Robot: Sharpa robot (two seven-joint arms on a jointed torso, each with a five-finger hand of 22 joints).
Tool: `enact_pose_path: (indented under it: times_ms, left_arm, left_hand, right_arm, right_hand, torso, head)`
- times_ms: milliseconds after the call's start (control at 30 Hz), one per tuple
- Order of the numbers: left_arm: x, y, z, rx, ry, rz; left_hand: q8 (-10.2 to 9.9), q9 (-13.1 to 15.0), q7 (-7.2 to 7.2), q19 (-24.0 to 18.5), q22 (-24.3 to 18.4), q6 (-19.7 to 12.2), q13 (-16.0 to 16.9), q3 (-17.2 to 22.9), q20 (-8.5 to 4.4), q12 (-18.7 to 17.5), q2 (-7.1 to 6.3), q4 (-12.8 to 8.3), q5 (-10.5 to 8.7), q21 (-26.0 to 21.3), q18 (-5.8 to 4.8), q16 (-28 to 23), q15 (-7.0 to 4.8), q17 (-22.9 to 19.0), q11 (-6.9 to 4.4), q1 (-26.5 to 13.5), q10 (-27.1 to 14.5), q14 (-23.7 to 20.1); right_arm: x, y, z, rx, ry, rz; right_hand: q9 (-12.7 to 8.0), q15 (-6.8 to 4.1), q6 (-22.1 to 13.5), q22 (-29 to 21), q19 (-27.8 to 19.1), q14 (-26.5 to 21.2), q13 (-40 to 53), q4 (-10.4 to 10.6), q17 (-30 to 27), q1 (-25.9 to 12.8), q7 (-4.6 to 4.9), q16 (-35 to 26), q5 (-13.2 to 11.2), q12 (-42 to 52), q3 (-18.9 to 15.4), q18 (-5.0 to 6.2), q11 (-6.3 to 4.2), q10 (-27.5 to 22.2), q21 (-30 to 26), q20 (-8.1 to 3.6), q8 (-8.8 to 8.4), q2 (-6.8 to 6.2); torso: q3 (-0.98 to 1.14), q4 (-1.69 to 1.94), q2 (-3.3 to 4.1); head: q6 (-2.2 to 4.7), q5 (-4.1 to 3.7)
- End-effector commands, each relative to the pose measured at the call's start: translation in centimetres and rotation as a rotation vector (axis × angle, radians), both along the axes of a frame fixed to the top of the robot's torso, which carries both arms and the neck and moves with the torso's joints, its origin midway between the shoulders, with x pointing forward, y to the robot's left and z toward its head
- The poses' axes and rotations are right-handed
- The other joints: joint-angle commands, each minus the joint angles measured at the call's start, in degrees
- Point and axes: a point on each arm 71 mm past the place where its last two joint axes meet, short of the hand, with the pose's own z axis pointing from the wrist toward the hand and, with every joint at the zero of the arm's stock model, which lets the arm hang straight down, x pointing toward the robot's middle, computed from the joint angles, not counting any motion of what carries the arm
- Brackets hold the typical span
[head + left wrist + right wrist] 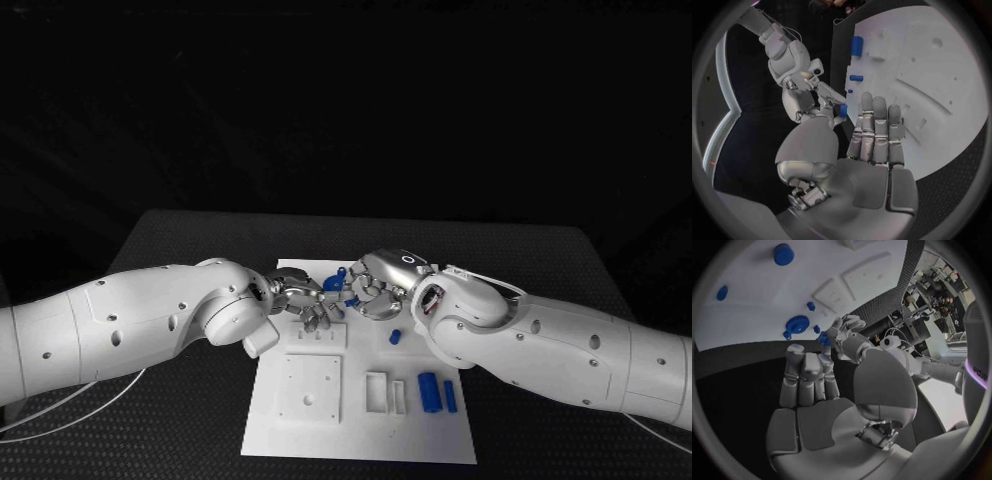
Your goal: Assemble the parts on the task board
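1. We have both hands meeting above the middle of the task board [274, 440].
2. Our left hand and right hand [378, 290] have a small blue part [335, 284] at their fingertips; whose grip carries it, we cannot tell.
3. We judge this a hand-over or mating step.
4. Next calls for one firm grip before lowering.

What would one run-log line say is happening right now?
stage: both hands meet above task board | left hand and right hand: fingertips at small blue part, whose grip carries it unclear | loose blue parts lie on board
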Motion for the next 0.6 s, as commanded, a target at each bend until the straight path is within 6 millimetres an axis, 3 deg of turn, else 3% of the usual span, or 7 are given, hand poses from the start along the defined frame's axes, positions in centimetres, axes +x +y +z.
enact_pose_path:
  times_ms: [33,200,267,300,433,533,600]
  left_arm:
    - [0.03,-0.30,0.23,-0.040,-0.012,0.009]
    - [0.10,-0.29,0.30,-0.059,-0.015,0.025]
    - [0.10,-0.35,0.34,-0.067,-0.016,0.025]
    - [0.10,-0.36,0.36,-0.072,-0.017,0.029]
    - [0.10,-0.50,0.39,-0.083,-0.016,0.026]
    - [0.10,-0.55,0.39,-0.085,-0.014,0.025]
    - [0.10,-0.56,0.39,-0.087,-0.013,0.026]
  left_hand:
    - [0.22,-0.37,0.30,-0.06,-0.08,0.09,-0.44,-0.54,-5.12,-0.53,0.13,0.05,2.32,-0.28,0.37,-0.35,0.00,-0.08,0.07,1.03,-0.24,-0.22]
    - [0.47,-1.04,0.37,-0.25,-0.10,0.11,-1.09,-1.37,-5.03,-1.23,0.61,0.01,8.18,-0.25,0.18,-0.38,0.11,-0.07,0.14,2.83,0.09,-0.31]
    - [0.70,-1.27,0.32,-0.38,-0.08,0.23,-1.29,-1.82,-4.98,-1.44,0.93,-0.03,12.09,-0.20,0.09,-0.37,0.15,-0.04,0.12,3.76,0.25,-0.36]
    - [0.87,-1.38,0.29,-0.51,-0.07,0.31,-1.38,-2.16,-4.93,-1.55,0.90,-0.06,15.07,-0.19,0.02,-0.39,0.21,-0.04,0.10,4.26,0.36,-0.45]
    - [1.40,-1.66,0.16,-0.87,0.01,0.62,-1.61,-2.99,-4.82,-1.81,1.56,-0.16,20.57,-0.10,-0.11,-0.35,0.32,0.03,0.01,6.14,0.66,-0.66]
    - [1.79,-1.83,0.04,-1.32,0.07,0.72,-1.96,-3.82,-4.68,-2.37,2.58,-0.29,24.25,-0.08,-0.26,-0.34,0.46,0.09,0.00,8.29,0.64,-0.92]
    - [1.96,-1.92,0.07,-1.50,0.09,0.70,-2.13,-4.30,-4.65,-2.67,3.12,-0.37,25.27,-0.06,-0.29,-0.31,0.49,0.11,0.03,9.56,0.70,-0.97]
  right_arm:
    - [-0.10,0.16,-0.08,-0.001,0.018,0.007]
    - [-0.16,0.34,-0.08,-0.001,0.020,0.013]
    - [-0.15,0.41,-0.09,0.000,0.021,0.013]
    - [-0.15,0.47,-0.08,0.001,0.021,0.014]
    - [-0.25,0.65,-0.02,0.005,0.019,0.018]
    - [-0.31,0.74,0.02,0.007,0.019,0.021]
    - [-0.32,0.76,0.02,0.007,0.019,0.022]
  right_hand:
    - [0.12,0.12,4.38,0.63,0.38,0.30,-0.06,0.08,-0.09,-0.55,3.83,0.38,0.27,-0.15,0.33,0.33,0.12,0.26,0.33,0.11,0.38,0.09]
    - [0.11,0.12,4.36,0.62,0.39,0.31,-0.03,0.04,-0.09,-0.59,3.83,0.37,0.36,-0.15,0.34,0.33,0.12,0.30,0.33,0.09,0.37,0.11]
    - [0.11,0.12,4.36,0.61,0.40,0.31,-0.01,0.02,-0.09,-0.61,3.83,0.37,0.39,-0.14,0.33,0.32,0.12,0.32,0.32,0.08,0.37,0.10]
    - [0.10,0.11,4.36,0.61,0.40,0.31,-0.05,0.02,-0.09,-0.62,3.83,0.37,0.42,-0.17,0.33,0.33,0.12,0.29,0.32,0.08,0.37,0.11]
    - [0.10,0.11,4.35,0.60,0.41,0.31,-0.06,-0.01,-0.10,-0.65,3.83,0.37,0.48,-0.19,0.33,0.33,0.12,0.29,0.32,0.07,0.37,0.14]
    - [0.10,0.11,4.35,0.60,0.41,0.31,-0.04,-0.03,-0.10,-0.67,3.83,0.37,0.53,-0.18,0.33,0.33,0.12,0.32,0.32,0.06,0.37,0.14]
    - [0.10,0.11,4.35,0.60,0.41,0.32,-0.04,-0.04,-0.10,-0.68,3.83,0.37,0.55,-0.18,0.33,0.33,0.12,0.32,0.32,0.06,0.37,0.15]
  torso:
    - [0.00,0.06,0.02]
    - [0.00,0.01,0.01]
    - [0.01,0.02,0.02]
    - [0.02,0.04,0.03]
    - [0.02,0.06,0.06]
    - [0.03,0.10,0.01]
    - [0.02,0.10,0.00]
  head:
    - [0.03,-0.06]
    - [-0.04,-0.07]
    - [-0.03,-0.10]
    - [-0.08,-0.14]
    - [-0.18,-0.08]
    - [-0.15,-0.10]
    - [-0.15,-0.09]
